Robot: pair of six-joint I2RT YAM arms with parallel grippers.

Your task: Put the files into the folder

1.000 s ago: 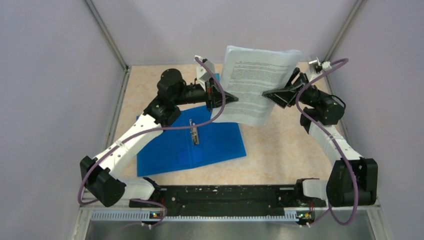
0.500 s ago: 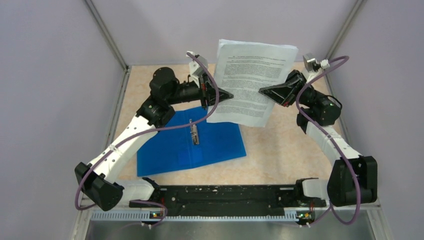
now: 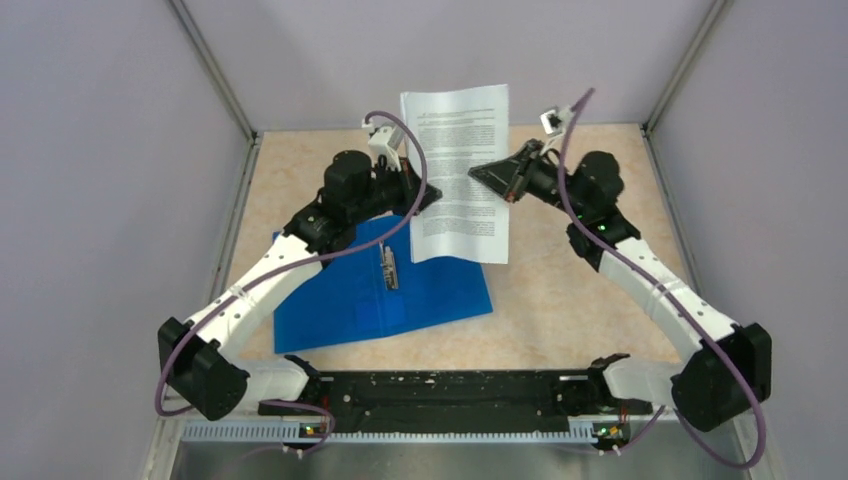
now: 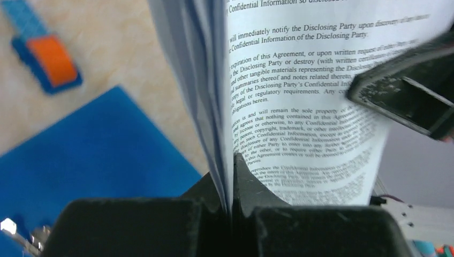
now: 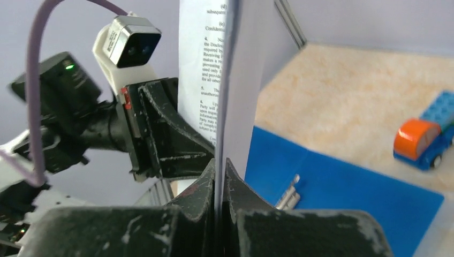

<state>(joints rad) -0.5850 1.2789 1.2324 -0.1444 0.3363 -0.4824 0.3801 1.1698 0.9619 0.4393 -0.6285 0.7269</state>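
Lying open on counter (image 3: 580, 290), folder (image 3: 340, 300) seen at left, metal clip (image 3: 389, 268) along its spine. Left claw (image 3: 432, 193) closed tight on left edge of files (image 3: 455, 130), sheets pinched between fingers. Files held upright, off counter, lower edge above folder's far right corner. Right claw (image 3: 477, 173) closed tight on files' right edge, opposite left claw. Blue-and-orange toy (image 5: 423, 136) seen on counter just beyond folder in right wrist view.

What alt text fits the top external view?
The left gripper and right gripper pinch a thin stack of white printed paper sheets upright near a flat bright-blue plastic folder lying open on the beige table, metal clip exposed.
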